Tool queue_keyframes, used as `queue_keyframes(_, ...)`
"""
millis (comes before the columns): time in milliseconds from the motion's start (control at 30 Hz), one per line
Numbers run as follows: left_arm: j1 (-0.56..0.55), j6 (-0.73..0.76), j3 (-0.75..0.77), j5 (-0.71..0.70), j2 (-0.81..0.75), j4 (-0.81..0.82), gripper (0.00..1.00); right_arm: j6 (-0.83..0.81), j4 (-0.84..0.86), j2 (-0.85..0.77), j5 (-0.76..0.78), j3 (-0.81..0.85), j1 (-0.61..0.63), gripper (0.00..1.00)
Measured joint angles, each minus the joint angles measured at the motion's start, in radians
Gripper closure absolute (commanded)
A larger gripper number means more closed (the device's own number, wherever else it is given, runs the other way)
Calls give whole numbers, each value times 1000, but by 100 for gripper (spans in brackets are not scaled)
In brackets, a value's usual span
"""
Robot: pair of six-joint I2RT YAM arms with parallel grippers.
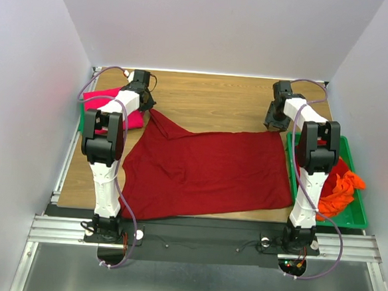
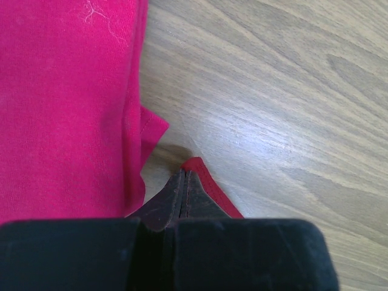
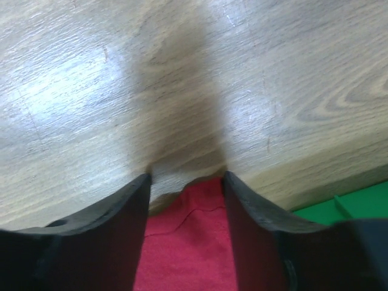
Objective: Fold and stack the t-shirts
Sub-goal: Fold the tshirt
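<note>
Left gripper (image 2: 183, 176): pinched on dark red t-shirt (image 1: 205, 169) corner, ten o'clock. Right gripper (image 3: 187, 179): spread astride two-o'clock corner; we should clamp deep, then lift both level.

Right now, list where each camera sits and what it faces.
Top external: above, behind the arms, looking down on both and the dark red t-shirt.
Left wrist: looks down past the left gripper, shut on its corner beside the pink t-shirt.
Right wrist: looks down past the open right gripper at another corner.
Shared: that red shirt.
</note>
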Motion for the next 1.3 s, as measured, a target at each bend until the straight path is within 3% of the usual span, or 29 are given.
queue_keyframes(67, 0, 0, 0, 0, 0, -1, 100, 1, 7, -4, -3, -7, 0, 52)
queue_keyframes(200, 0, 1, 0, 3, 0, -2, 100, 5, 13, -6, -7, -13, 0, 79)
queue_keyframes(433, 0, 3, 0, 21, 0, -9, 100, -1, 13, -7, 1, -17, 0, 100)
queue_keyframes(667, 0, -1, -9, 64, -39, -34, 100, -21, 3, -58, 5, -82, 0, 100)
queue_keyframes(933, 0, -9, -121, 92, -223, -47, 100, -50, -14, -190, -18, -132, 0, 99)
queue_keyframes(1300, 0, -64, -413, 143, -510, -64, 100, -77, -14, -354, -66, -236, 0, 100)
